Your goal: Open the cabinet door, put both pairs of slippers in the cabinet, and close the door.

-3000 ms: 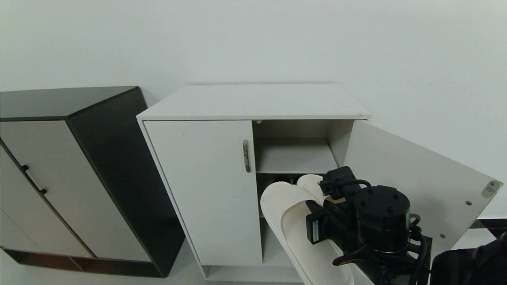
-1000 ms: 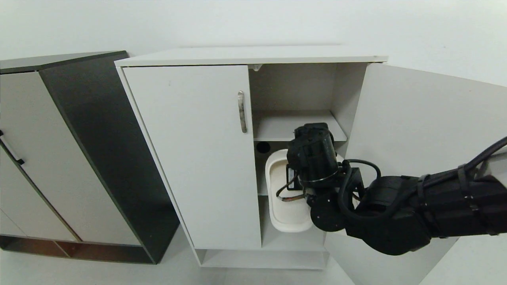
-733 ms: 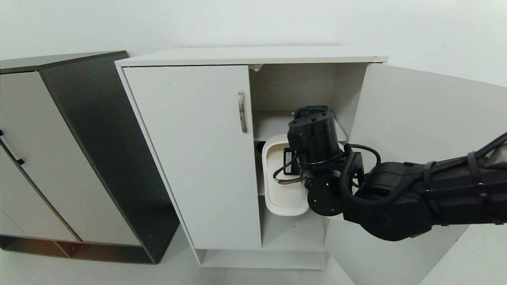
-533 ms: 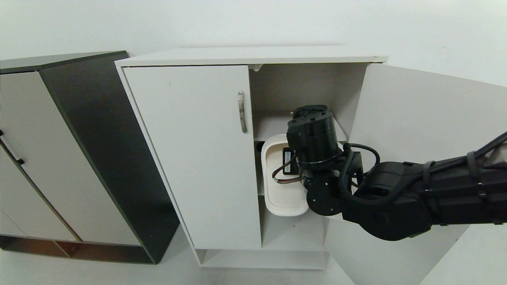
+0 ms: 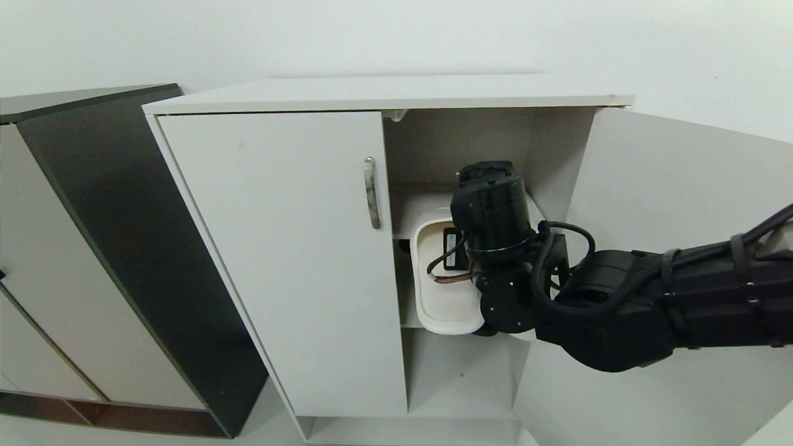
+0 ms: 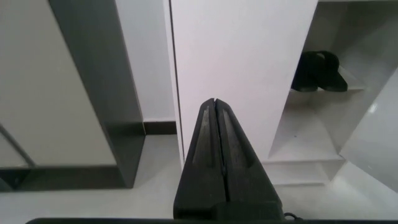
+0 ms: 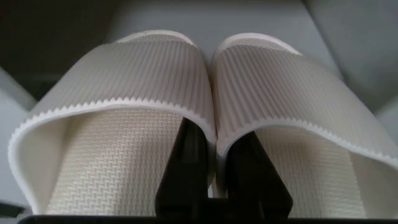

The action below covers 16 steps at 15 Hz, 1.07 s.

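We see two cabinets standing side by side against a pale wall: one white cabinet (image 5: 384,93) in the middle and one dark cabinet (image 5: 93,204) to its left. The white cabinet has two doors. The left door (image 5: 279,260) is closed and carries one metal handle (image 5: 370,192) near its inner edge. The right door (image 5: 650,204) stands wide open, showing the right-hand compartment with its shelves. There are two pairs of slippers. The white slippers (image 7: 124,93), two of them, lie side by side with their soles level and their toes pointing into the compartment. They sit at its front edge, at the height of the upper shelf, with the heels sticking out past the opening. The right end effector (image 7: 219,168) holds them, its two black fingers (image 7: 186,168) pinching the slippers' neighbouring inner sides together under the straps. In the left wrist view, the dark slippers (image 6: 320,71) rest on a shelf inside the open compartment, above the cabinet's bottom board. The left end effector (image 6: 214,106) hangs low in front of the closed left door, its two fingers pressed flat together and holding nothing.
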Available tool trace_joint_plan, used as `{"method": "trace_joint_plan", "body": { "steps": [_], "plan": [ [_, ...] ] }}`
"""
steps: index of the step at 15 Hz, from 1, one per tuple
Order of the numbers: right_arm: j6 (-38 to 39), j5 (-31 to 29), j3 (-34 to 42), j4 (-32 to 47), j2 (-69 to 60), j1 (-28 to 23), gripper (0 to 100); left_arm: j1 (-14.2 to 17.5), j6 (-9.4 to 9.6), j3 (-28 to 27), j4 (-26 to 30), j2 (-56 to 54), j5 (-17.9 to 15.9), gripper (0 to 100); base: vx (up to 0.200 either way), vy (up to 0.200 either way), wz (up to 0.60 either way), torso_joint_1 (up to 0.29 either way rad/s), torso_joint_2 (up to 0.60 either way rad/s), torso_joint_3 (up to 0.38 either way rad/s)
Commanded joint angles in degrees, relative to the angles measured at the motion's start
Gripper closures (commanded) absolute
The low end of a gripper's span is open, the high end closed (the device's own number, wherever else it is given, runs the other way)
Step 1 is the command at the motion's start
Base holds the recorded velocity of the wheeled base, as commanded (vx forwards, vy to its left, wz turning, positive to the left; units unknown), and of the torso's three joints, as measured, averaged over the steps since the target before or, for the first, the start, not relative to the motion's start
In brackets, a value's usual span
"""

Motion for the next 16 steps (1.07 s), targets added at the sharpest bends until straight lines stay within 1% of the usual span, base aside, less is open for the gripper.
{"method": "trace_joint_plan", "body": {
  "steps": [1,6,8,10,13,16],
  "plan": [
    [0.0,0.0,0.0,0.0,-0.1,-0.1,100,0.0,0.01,0.0,0.0,0.1,0.0,100,0.2,0.0,0.0,-0.002,0.0,0.007],
    [0.3,0.0,0.7,-0.2,0.2,-0.2,100,0.0,0.01,0.0,0.0,0.1,0.0,100,0.2,0.0,0.0,0.001,0.0,0.001],
    [1.0,0.0,0.6,-1.0,1.2,-1.1,100,0.0,-0.08,0.0,0.0,0.1,0.0,100,0.2,0.0,0.0,0.0,0.0,0.002],
    [0.8,0.1,0.7,-1.2,1.3,-2.1,100,0.0,-0.08,0.0,0.0,0.1,0.0,100,0.0,0.0,0.0,0.0,0.0,0.0],
    [0.4,0.3,0.3,-1.4,2.5,-2.4,100,0.0,-0.08,0.0,0.0,0.1,0.0,100,0.0,0.0,0.0,0.0,0.0,0.0],
    [-0.8,0.5,-2.7,-1.4,4.9,-4.0,100,0.0,-0.08,0.0,0.0,0.1,0.0,100,0.0,0.0,0.0,0.0,0.0,0.0]
  ]
}}
